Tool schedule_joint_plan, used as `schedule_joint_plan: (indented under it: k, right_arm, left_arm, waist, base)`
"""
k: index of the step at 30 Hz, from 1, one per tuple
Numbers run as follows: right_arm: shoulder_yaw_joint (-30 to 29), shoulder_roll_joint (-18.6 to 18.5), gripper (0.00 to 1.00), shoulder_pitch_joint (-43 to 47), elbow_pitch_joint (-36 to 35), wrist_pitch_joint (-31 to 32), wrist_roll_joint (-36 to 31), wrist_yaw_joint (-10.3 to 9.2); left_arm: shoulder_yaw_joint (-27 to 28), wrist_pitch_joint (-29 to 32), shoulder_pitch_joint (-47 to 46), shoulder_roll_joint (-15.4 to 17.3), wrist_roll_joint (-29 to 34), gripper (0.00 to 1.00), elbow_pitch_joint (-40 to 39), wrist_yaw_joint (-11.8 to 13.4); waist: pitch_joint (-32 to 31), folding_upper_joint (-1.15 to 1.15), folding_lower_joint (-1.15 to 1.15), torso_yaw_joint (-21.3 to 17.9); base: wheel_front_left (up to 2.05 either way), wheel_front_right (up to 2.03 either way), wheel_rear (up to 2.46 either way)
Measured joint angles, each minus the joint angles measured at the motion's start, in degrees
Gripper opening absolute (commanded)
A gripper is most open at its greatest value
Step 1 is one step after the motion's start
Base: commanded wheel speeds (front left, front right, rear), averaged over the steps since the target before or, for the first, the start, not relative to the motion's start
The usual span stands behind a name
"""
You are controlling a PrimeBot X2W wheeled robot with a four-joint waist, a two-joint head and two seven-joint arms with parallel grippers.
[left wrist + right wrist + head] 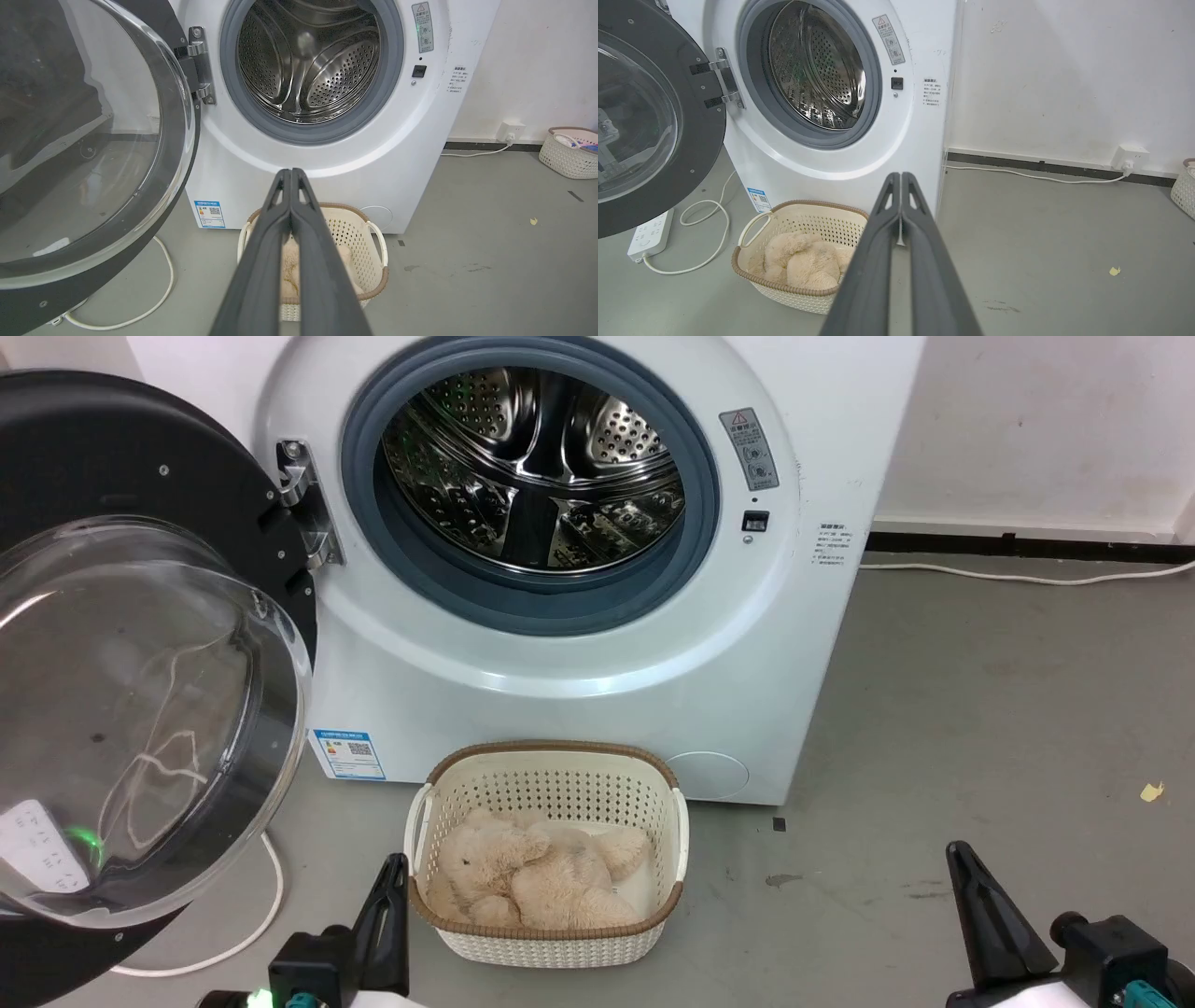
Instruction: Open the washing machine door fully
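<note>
Door [140, 709] swung wide, hanging off hinge [303, 504] at drum's [532, 467] 9 o'clock. Basket [541, 943] with plush toy [532, 882] at drum's 6 o'clock. Left gripper [292, 173] and right gripper [901, 176]: fingers pressed together, empty, apart from door.

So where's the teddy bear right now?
In the head view, low centre, the beige teddy bear lies inside the cream laundry basket on the floor, just in front of the washing machine.
</note>
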Motion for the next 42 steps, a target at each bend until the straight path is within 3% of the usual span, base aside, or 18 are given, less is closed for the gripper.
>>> schedule_joint_plan:
  k: [42]
  right_arm:
    - [1.1,0.0,0.0,-3.4,0.0,5.0,-2.5,0.0]
  left_arm:
    - [4.9,5.1,-2.6,-1.8,4.4,0.0,-0.7,-3.0]
  waist:
    - [1.0,0.0,-0.01,0.2]
  base:
    - [0.0,0.0,0.0]
